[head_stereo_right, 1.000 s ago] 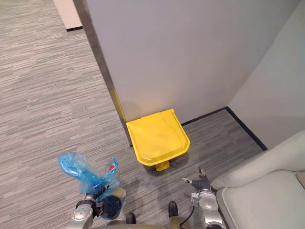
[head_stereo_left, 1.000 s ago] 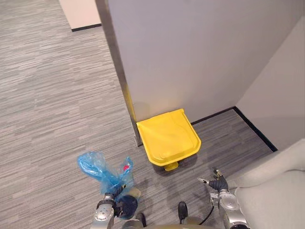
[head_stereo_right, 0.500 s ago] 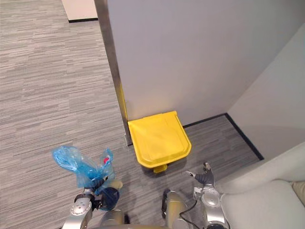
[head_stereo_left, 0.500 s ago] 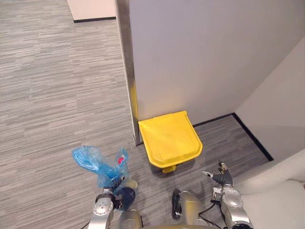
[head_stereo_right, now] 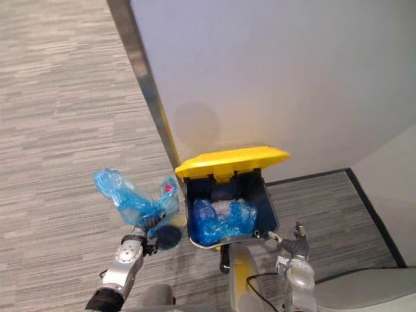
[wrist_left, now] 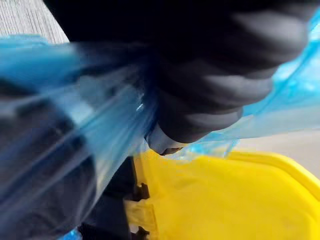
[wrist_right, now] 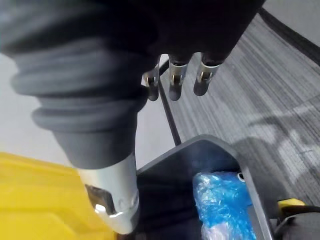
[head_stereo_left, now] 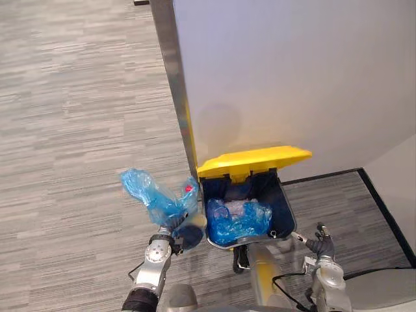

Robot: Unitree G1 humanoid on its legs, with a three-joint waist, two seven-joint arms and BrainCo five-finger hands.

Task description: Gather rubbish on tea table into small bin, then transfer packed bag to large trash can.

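Left hand [head_stereo_left: 168,238], fingers curled round blue bag [head_stereo_left: 153,198], just left of open bin [head_stereo_left: 286,214], yellow lid [head_stereo_left: 253,160] raised; right hand [head_stereo_left: 320,242] near right of bin, fingers loosely straight, empty

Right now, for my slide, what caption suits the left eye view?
Left hand holds a blue rubbish bag beside the open yellow-lidded trash can, with blue plastic inside.

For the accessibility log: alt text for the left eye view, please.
The robot's left hand grips a blue rubbish bag beside a dark trash can whose yellow lid is raised, with another blue bag inside. The right hand hangs open near the can's other side.
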